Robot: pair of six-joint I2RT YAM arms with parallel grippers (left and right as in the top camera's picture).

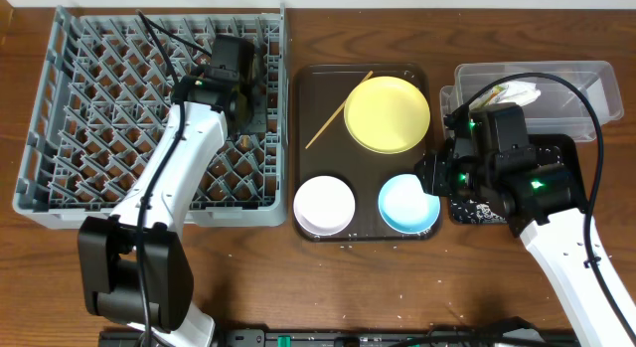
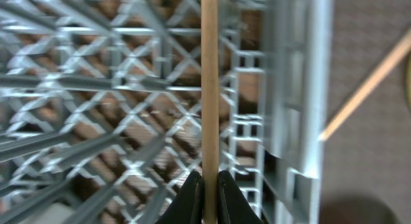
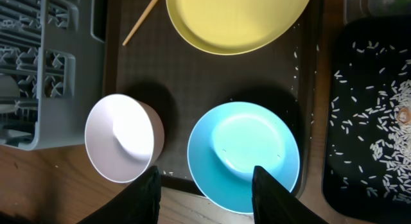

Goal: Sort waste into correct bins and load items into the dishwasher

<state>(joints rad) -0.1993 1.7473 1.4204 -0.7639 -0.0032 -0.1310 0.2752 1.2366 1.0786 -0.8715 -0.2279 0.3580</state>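
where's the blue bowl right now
Overhead view: the light blue bowl sits in the brown tray's front-right corner, right of the white bowl, with the yellow plate behind it.

Item count
One cream-white bowl [image 1: 324, 205], one light blue bowl [image 1: 408, 203], one plate [image 1: 388, 113], two chopsticks [image 1: 338, 110], one dish rack [image 1: 99, 108], one serving tray [image 1: 318, 88], one clear tub [image 1: 596, 79], one black tray [image 3: 350, 76].

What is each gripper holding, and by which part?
The left gripper pinches a chopstick by its shaft, over the dish rack. The right gripper is open, holding nothing.
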